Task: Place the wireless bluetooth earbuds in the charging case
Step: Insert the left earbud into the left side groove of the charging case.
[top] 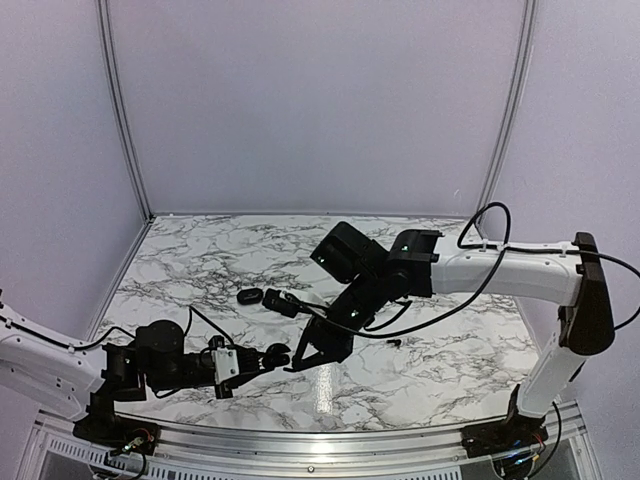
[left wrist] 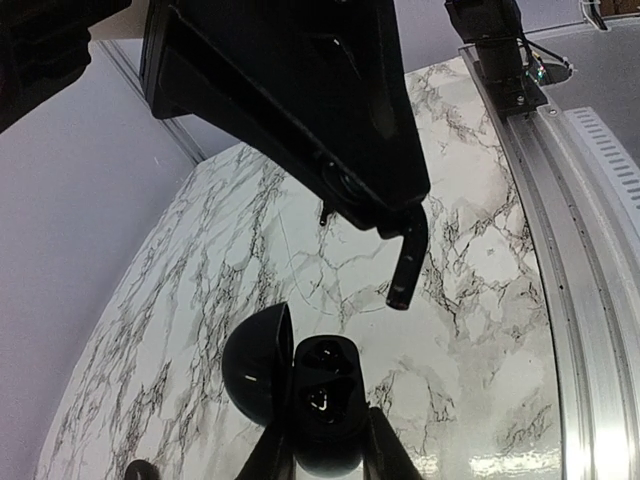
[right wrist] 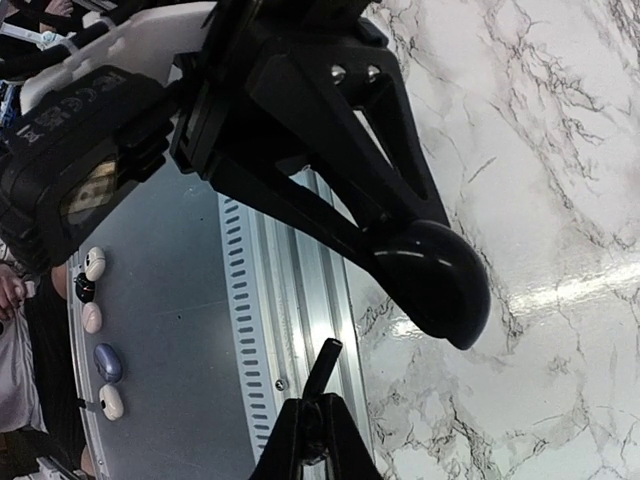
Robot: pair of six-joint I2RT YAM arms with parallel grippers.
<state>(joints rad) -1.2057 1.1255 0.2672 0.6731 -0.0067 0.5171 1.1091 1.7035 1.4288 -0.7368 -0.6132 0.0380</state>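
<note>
Between the closed fingertips of the right gripper (right wrist: pixel 310 425) sits 1 earbud (right wrist: pixel 322 365), a small black piece whose stem projects clear of the pads. So held, the earbud hangs in the air above the near part of the table, not resting on the marble.

In the left wrist view its long axis runs roughly up and down, free tip aimed downward. The charging case (left wrist: pixel 325 400) lies below and slightly to 1 side of that tip, apart from it, with no contact. The lid (left wrist: pixel 258 372) stands open on the side away from the earbud, so the wells face up toward the stem. A glint shows in 1 well; whether either is occupied cannot be told.

The left gripper (left wrist: pixel 325 440) is closed on the case's lower body, 1 finger on each flank.

Judgement: the right arm carries the part and is the nearer. The coming move calls for a short sideways shift to bring the stem over a well, then a descent along the stem's axis. Risk: a tilted stem may catch the well's rim.

Farther out, 1 dark item (top: pixel 250 296) and a second dark item (top: pixel 282 303) lie on the marble table (top: pixel 200 260), apart from both grippers and too small to identify.
</note>
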